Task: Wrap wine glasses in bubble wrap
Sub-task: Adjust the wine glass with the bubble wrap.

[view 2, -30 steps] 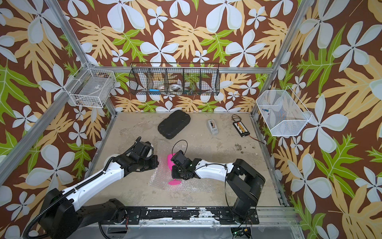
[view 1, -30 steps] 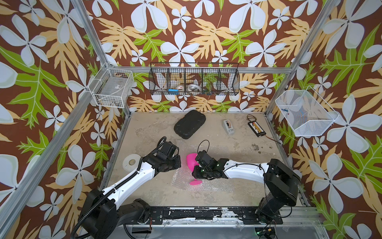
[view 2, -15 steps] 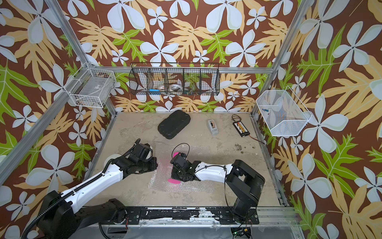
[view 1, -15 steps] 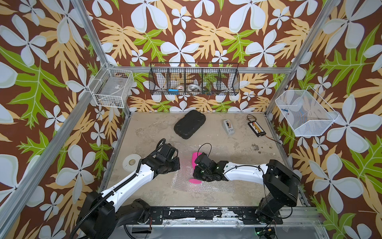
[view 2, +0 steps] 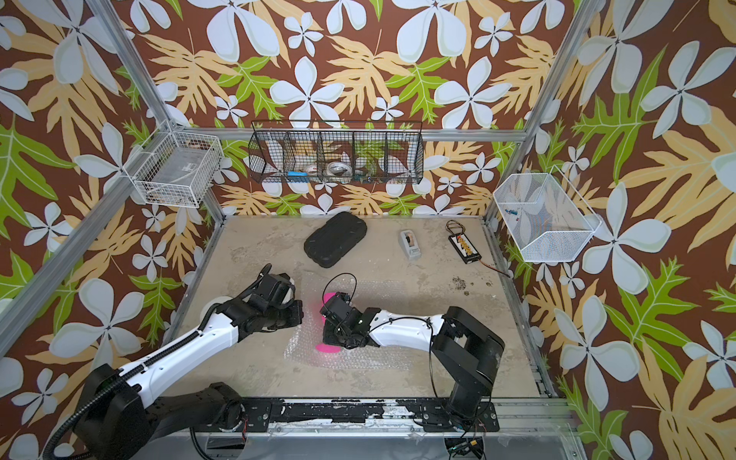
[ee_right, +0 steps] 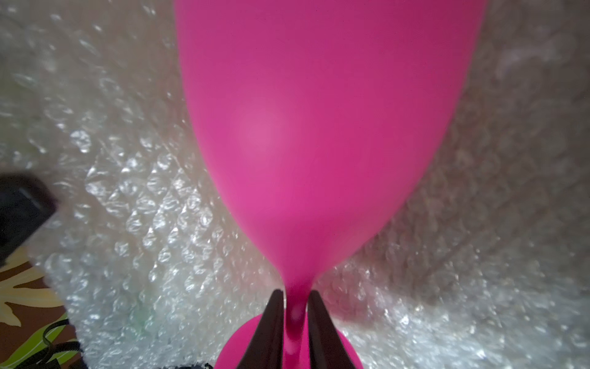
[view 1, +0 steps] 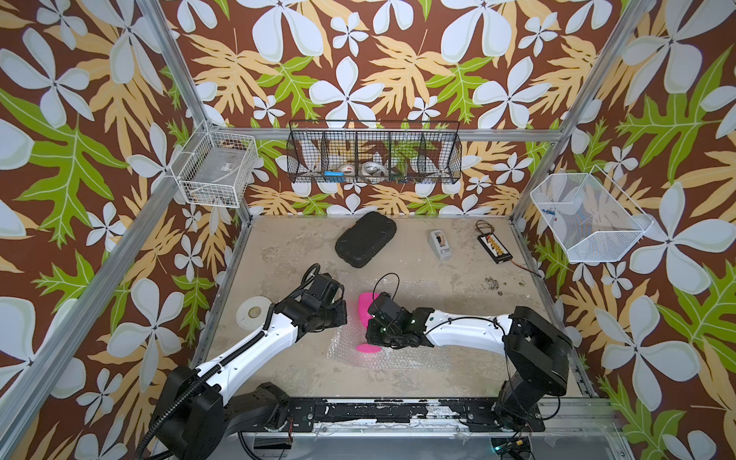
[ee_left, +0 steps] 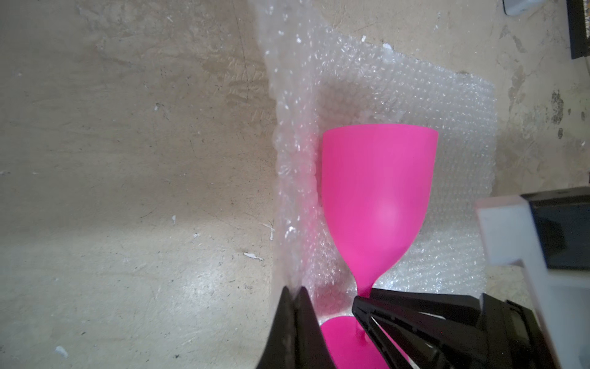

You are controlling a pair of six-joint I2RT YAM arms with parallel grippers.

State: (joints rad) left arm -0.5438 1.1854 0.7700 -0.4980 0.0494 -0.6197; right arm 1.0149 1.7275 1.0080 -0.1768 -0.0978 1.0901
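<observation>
Pink and opaque, the goblet (view 1: 365, 307) is on its side over the wrap (view 1: 402, 358), near the middle of the table (view 1: 278, 358). Its cup points to the back wall and its round foot to the front rail. My right claw (ee_right: 295, 298) is closed on the thin stem. In the right wrist view one black finger (ee_right: 271, 322) stands on each side of the stem, and both press on it, just between the cup and the foot. Whether the cup touches the sheet below, I cannot tell; I see only its shadow on the bubbles. My left claw (ee_left: 295, 292) is closed too, and it pinches one edge of the wrap (ee_left: 415, 105). From this pinch the clear sheet rises like a low wall just beside the cup (ee_left: 376, 191), on my left side of it, while the other part lies flat under the goblet and spreads far to my right. In both top views the two claws are near each other, with the goblet (view 2: 328, 298) between them, the left claw (view 1: 342, 314) at the side of the cup and the right claw (view 1: 372, 338) over the stem. Behind, well apart from the wrap, lie a black case (view 1: 365, 240) and a grey dispenser (view 1: 440, 243). A white roll of tape (view 1: 254, 314) lies beside my left arm, near the left wall.
</observation>
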